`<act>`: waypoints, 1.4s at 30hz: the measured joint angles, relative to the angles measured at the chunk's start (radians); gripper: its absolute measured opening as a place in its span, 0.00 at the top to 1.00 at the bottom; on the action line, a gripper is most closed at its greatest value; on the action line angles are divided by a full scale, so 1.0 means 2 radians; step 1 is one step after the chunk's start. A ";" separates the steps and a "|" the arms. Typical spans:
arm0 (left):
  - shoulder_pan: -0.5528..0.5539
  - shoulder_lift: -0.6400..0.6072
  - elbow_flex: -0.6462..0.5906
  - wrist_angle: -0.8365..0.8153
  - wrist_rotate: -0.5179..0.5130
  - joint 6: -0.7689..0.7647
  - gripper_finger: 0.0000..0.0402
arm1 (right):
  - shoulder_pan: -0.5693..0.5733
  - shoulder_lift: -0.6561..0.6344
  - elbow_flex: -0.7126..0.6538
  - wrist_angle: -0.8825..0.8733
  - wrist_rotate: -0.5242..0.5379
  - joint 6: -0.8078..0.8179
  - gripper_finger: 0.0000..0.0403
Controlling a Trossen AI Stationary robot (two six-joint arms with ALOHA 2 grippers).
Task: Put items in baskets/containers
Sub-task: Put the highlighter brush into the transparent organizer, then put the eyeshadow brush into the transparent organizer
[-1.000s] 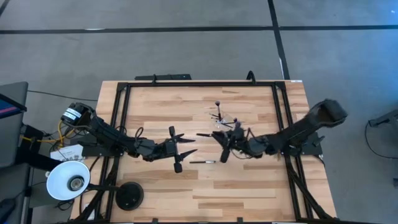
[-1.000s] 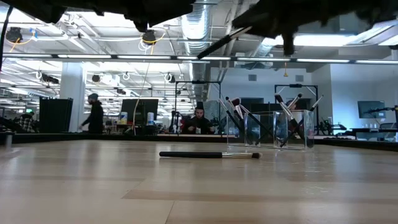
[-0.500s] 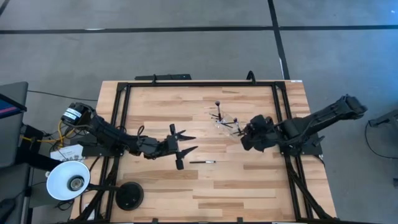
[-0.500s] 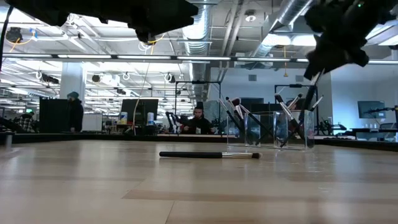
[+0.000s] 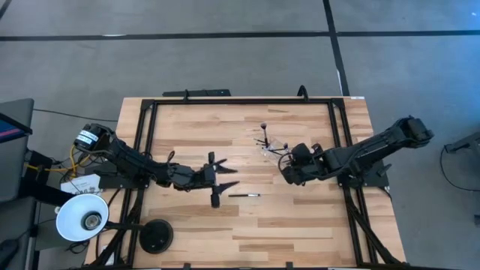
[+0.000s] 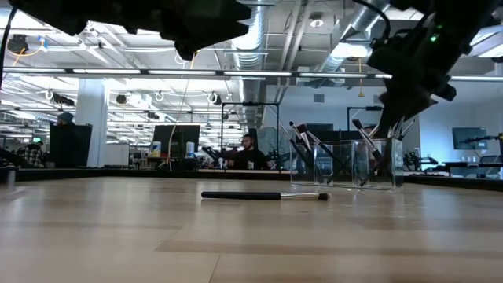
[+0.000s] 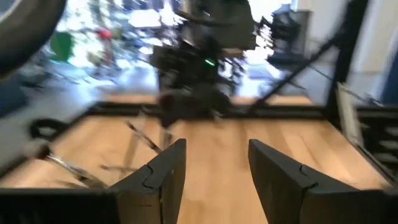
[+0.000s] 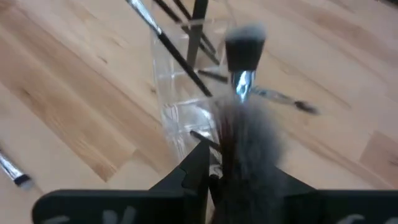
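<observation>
- We see the right gripper [image 5: 286, 171] over the clear cup [image 6: 354, 163] of brushes on the tabletop [image 5: 300, 217], a brush [image 8: 244, 68] between nearly pressed fingers; we cannot tell whether it grips.
- Left gripper [image 5: 222, 177] spread above 1 stray brush [image 5: 244, 195].
- Next, we judge: collect that.

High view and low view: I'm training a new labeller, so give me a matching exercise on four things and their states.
Things:
1. left end effector
2. right end effector
3. lone brush
4. clear container

States:
A. upright, with brushes inside
B. lying flat, alone
C. open, near the lone brush
D. raised, close to the clear container

Pairs: 1-C, 2-D, 3-B, 4-A
</observation>
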 joint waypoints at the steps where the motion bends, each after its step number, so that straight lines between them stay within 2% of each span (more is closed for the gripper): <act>1: 0.000 0.000 0.000 -0.011 0.013 -0.008 0.58 | -0.002 0.005 0.000 0.002 -0.006 0.000 0.87; 5: 0.000 0.000 0.000 -0.078 0.049 -0.056 0.58 | -0.007 0.019 0.000 0.026 -0.027 -0.026 0.82; 9: -0.002 0.025 -0.001 -0.109 0.052 -0.070 0.58 | -0.009 0.021 0.000 0.058 -0.031 -0.058 0.75; 14: -0.004 0.104 -0.001 -0.077 0.053 -0.070 0.58 | -0.009 0.017 0.034 0.060 -0.031 -0.079 0.64; 18: 0.003 0.175 -0.002 -0.003 0.050 -0.069 0.58 | 0.000 0.017 0.078 0.064 -0.031 -0.121 0.57; 22: 0.013 0.222 0.000 0.030 0.077 -0.075 0.61 | 0.016 0.017 0.109 0.099 -0.030 -0.154 0.53; 28: 0.022 0.266 0.000 0.055 0.091 -0.096 0.67 | 0.048 0.039 0.111 0.200 -0.030 -0.222 0.51; 34: 0.023 0.283 0.000 0.064 0.086 -0.096 0.74 | 0.076 0.117 0.111 0.272 -0.030 -0.250 0.54; 37: 0.025 0.277 0.000 0.058 0.090 -0.096 0.82 | 0.085 0.166 0.111 0.294 -0.031 -0.262 0.56; 40: 0.025 0.269 0.000 0.050 0.095 -0.093 0.94 | 0.086 0.207 0.110 0.301 -0.030 -0.258 0.58; 42: 0.025 0.262 0.000 0.045 0.096 -0.093 0.96 | 0.082 0.231 0.110 0.308 -0.031 -0.259 0.59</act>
